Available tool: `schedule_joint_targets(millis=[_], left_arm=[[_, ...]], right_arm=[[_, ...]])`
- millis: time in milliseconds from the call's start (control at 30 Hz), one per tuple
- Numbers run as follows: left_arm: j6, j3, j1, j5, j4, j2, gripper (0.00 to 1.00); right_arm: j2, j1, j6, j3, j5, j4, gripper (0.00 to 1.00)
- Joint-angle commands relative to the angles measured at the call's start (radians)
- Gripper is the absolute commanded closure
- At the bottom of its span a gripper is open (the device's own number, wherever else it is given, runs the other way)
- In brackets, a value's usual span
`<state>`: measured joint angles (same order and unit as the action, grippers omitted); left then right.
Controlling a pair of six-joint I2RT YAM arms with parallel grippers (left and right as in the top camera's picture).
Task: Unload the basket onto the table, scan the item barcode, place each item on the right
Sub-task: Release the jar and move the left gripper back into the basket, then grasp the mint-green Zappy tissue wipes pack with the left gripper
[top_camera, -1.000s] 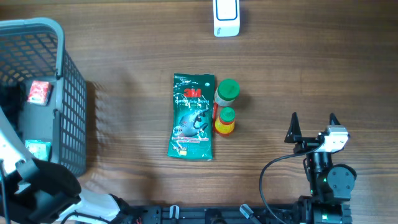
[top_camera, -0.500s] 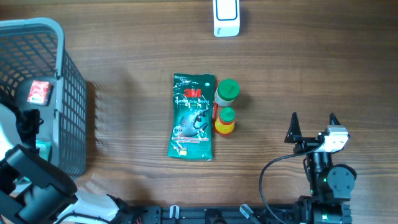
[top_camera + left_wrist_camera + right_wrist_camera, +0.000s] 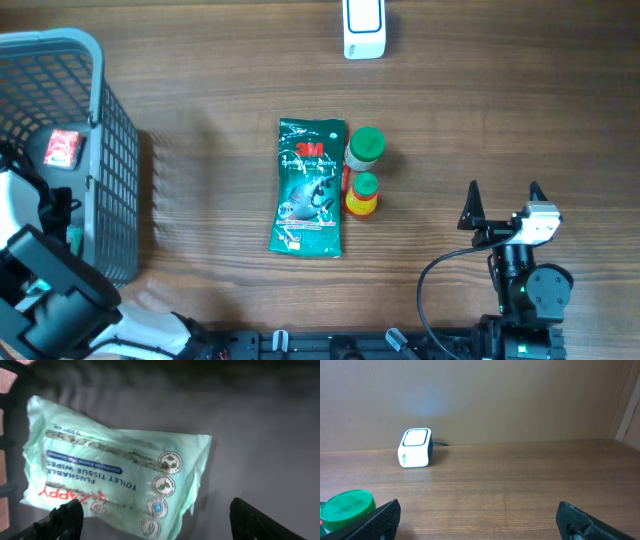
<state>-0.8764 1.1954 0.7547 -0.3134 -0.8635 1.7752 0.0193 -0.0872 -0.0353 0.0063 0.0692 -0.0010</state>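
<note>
One pale green pack of flushable toilet tissue wipes (image 3: 115, 475) lies flat on the dark floor of the grey basket (image 3: 60, 38) at the left edge of the tabletop (image 3: 500, 100). Left end effector (image 3: 155, 520) hangs right over it, fingers spread wide either side, gripping nothing. Out on the wood sit a green 3M pouch (image 3: 310, 190), two green-capped bottles (image 3: 366, 145) just beside it, and the white scanner (image 3: 364, 28) at the far edge. Right end effector (image 3: 503, 200) wide open, empty, near the front edge
</note>
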Motion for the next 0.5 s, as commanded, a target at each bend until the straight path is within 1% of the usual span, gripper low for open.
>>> schedule_joint_targets(millis=[0,33,67,100,167,200,300,467], left_arm=[[0.009,-0.013,0.003,-0.02,-0.003,0.067,0.27],[0.009,-0.013,0.003,-0.02,-0.008,0.075,0.34],[0.009,-0.013,0.003,-0.021,-0.012,0.081,0.43],[0.009,-0.013,0.003,-0.02,-0.016,0.085,0.56],[0.009,-0.013,0.003,-0.016,-0.03,0.084,0.92],[0.008,-0.009,0.003,-0.012,-0.04,0.079,0.96],[0.005,0.05,0.003,0.021,-0.101,0.051,0.96],[0.005,0.265,0.003,0.128,-0.241,-0.028,0.96]], right_arm=[[-0.005,0.006,0.009,-0.001,-0.01,0.002,0.0],[-0.005,0.006,0.009,-0.001,-0.01,0.002,0.0],[-0.005,0.006,0.009,-0.001,-0.01,0.002,0.0],[-0.005,0.006,0.009,-0.001,-0.01,0.002,0.0],[-0.005,0.006,0.009,-0.001,-0.01,0.002,0.0],[-0.005,0.006,0.009,-0.001,-0.01,0.002,0.0],[-0.005,0.006,0.008,-0.001,-0.01,0.002,0.0],[-0.005,0.006,0.009,-0.001,-0.01,0.002,0.0]])
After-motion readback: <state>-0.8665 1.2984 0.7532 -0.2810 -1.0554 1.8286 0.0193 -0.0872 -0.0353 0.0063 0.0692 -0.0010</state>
